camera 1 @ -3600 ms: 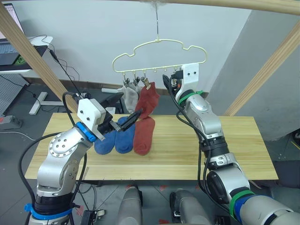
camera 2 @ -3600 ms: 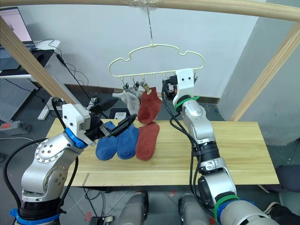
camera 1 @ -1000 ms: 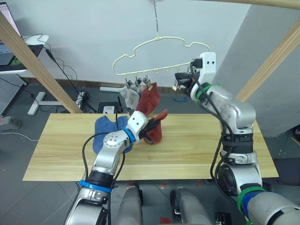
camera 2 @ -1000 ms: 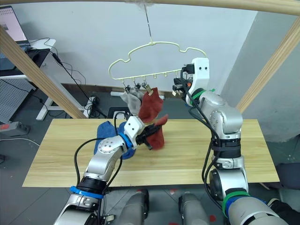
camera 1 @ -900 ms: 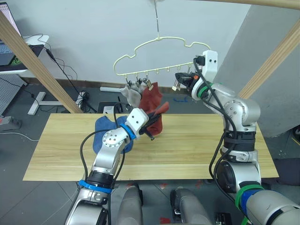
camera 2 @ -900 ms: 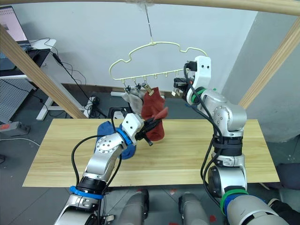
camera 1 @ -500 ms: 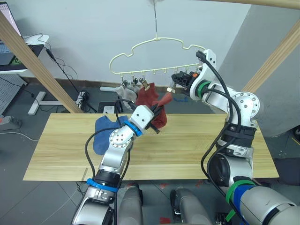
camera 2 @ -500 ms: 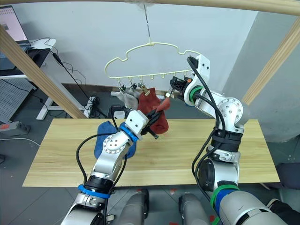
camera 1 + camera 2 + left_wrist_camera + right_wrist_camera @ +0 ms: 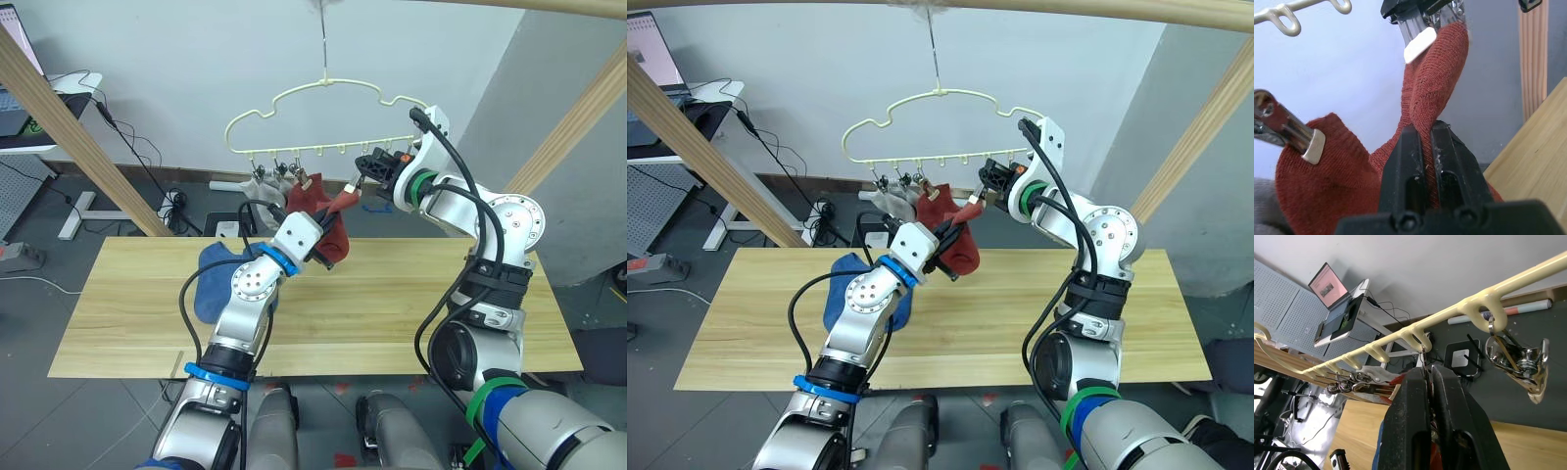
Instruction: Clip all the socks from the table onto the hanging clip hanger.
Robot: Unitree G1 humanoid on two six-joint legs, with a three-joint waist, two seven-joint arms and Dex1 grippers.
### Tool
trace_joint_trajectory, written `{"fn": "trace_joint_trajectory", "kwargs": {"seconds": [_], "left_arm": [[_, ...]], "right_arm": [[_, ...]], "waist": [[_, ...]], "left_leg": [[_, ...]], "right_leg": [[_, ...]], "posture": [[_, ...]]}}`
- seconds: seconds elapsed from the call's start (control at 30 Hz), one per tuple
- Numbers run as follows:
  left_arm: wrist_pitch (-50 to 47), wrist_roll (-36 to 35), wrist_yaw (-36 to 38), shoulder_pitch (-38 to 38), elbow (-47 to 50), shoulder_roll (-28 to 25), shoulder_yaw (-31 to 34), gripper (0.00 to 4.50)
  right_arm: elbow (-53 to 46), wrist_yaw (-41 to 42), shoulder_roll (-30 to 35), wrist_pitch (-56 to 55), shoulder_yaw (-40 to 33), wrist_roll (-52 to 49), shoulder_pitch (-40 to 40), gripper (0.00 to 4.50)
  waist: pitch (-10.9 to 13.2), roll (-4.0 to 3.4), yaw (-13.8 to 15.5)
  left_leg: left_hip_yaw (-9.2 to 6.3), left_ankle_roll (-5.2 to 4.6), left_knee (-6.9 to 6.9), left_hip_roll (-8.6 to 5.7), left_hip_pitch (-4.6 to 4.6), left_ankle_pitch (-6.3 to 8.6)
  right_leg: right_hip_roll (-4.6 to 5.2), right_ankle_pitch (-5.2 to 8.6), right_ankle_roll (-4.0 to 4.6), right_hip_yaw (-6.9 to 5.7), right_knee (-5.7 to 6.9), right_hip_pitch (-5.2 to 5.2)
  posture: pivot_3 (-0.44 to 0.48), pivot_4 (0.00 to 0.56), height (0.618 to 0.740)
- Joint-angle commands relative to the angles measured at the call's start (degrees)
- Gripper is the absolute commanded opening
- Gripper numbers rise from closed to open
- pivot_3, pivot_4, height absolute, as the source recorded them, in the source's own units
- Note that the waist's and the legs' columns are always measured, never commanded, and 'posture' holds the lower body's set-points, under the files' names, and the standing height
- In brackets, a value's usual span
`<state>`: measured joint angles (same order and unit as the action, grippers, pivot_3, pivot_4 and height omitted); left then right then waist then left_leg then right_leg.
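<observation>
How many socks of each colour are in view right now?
Rust-red socks: 2 (one clipped, one in the left gripper, its tip at the clip the right gripper pinches)
Grey socks: 2, clipped on the hanger
Blue socks: 2, bunched on the table, hard to separate
Total: 6

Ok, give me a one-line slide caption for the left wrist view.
Left gripper pinches a red sock, lifting its cuff into a metal clip held by the right gripper.

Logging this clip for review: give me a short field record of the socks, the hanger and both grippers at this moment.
clipped socks: two grey, one rust-red, on the clip hanger
sock in hand: second rust-red sock, pinched by left gripper, its top at a clip
right gripper: shut on that clip
on table: blue socks
</observation>
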<state>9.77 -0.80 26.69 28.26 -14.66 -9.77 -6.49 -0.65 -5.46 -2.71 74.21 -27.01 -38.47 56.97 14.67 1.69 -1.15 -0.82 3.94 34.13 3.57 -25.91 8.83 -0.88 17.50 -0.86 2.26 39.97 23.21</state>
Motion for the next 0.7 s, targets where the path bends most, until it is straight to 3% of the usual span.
{"fn": "trace_joint_trajectory", "kwargs": {"seconds": [0.03, 0.1, 0.2, 0.37, 0.53, 0.7], "left_arm": [[2.09, 0.61, -1.27, 2.27, -0.32, 1.05, -0.35, 0.05], [2.27, 0.5, -1.12, 2.64, -0.35, 1.32, -0.5, 0.05], [2.68, 0.42, -0.64, 2.57, -0.28, 1.33, -0.76, 0.0], [2.27, -0.88, 0.85, 1.93, 0.17, 1.32, -0.81, 0.0], [-2.86, -5.12, 4.86, 1.28, 1.91, 2.72, -1.45, 1.37], [-11.8, -9.65, 8.25, 1.12, 2.28, 3.19, -0.75, 2.85]], "right_arm": [[-1.59, -1.36, -0.38, 1.1, -0.45, -1.11, -0.06, 0.0], [-1.62, -1.17, -0.23, 0.9, -0.05, -1.54, -0.27, 0.0], [-1.7, -0.42, 0.54, 0.24, 0.99, -1.68, -0.86, 0.84], [-2.33, 0.75, 1.79, -0.34, 2.53, -1.78, -1.73, 2.66], [-7.31, 7.98, 9.01, -4.77, 10.31, 0.25, -4.61, 4.31], [-16.51, 14.29, 16.25, -7.39, 13.39, -1.32, -9.84, 4.33]], "waist": [[0.0, 0.0, 0.0], [0.0, 0.0, -0.03], [0.0, 0.0, -0.09], [0.0, 0.0, -0.43], [0.0, 0.0, -0.44], [0.0, 0.0, -0.58]], "left_leg": [[-0.01, 0.0, 0.0, 0.0, 0.0, 0.0], [-0.01, 0.0, 0.0, 0.0, -0.01, 0.0], [0.0, 0.0, -0.01, 0.0, -0.01, 0.0], [0.02, 0.0, -0.05, 0.02, -0.02, 0.0], [0.04, 0.0, -0.05, 0.01, -0.02, 0.0], [0.03, 0.0, -0.02, -0.02, -0.1, 0.0]], "right_leg": [[0.0, 0.0, 0.0, -0.01, 0.0, 0.0], [-0.01, 0.0, 0.0, -0.01, 0.0, 0.0], [-0.01, 0.0, 0.0, -0.01, -0.01, 0.0], [-0.02, 0.0, 0.0, 0.01, -0.01, 0.05], [-0.02, 0.0, 0.0, 0.02, -0.01, 0.06], [-0.02, 0.01, -0.02, 0.02, -0.08, 0.06]], "posture": [[0.006, 0.24, 0.74], [0.007, 0.239, 0.74], [0.01, 0.238, 0.74], [0.006, 0.236, 0.74], [0.003, 0.234, 0.74], [-0.013, 0.231, 0.74]]}}
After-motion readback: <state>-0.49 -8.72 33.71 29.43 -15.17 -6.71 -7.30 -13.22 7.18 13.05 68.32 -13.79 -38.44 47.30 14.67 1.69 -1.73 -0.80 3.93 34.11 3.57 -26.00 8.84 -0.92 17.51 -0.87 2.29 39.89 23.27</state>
